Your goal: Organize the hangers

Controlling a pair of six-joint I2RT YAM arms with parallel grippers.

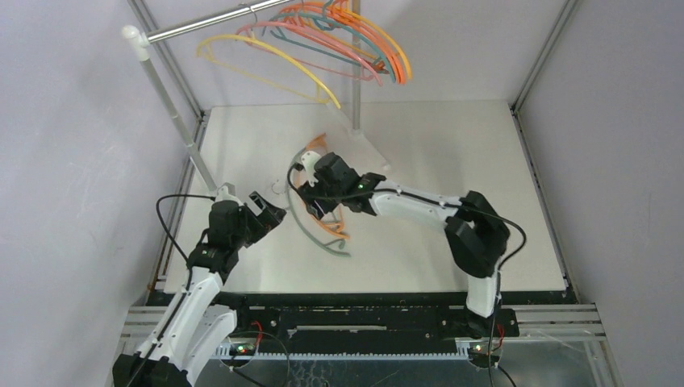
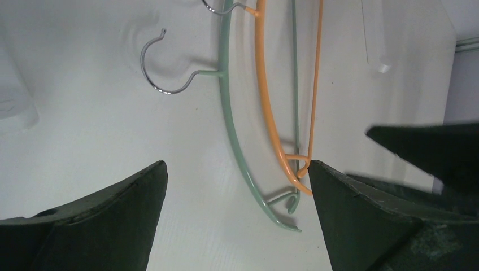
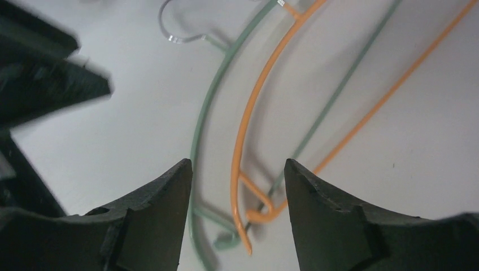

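Two hangers lie on the white table: a teal hanger [image 1: 329, 246] and an orange hanger [image 1: 337, 231], side by side, metal hooks toward the left. My right gripper [image 1: 311, 206] is open just above them; in the right wrist view [image 3: 237, 161] the orange hanger's [image 3: 243, 130] end sits between the jaws, and the teal hanger [image 3: 200, 118] runs by the left finger. My left gripper [image 1: 272, 213] is open and empty, just left of them; its wrist view [image 2: 237, 164] shows the teal hanger [image 2: 234, 135] and the orange hanger [image 2: 262, 84] ahead. Several more hangers [image 1: 339, 40] hang on the rail.
The silver rail [image 1: 202, 24] crosses the back left on a slanted white post [image 1: 169, 105] and a second post [image 1: 355, 101] at the table's back. Metal frame bars [image 1: 540, 56] edge the table. The two grippers are close together.
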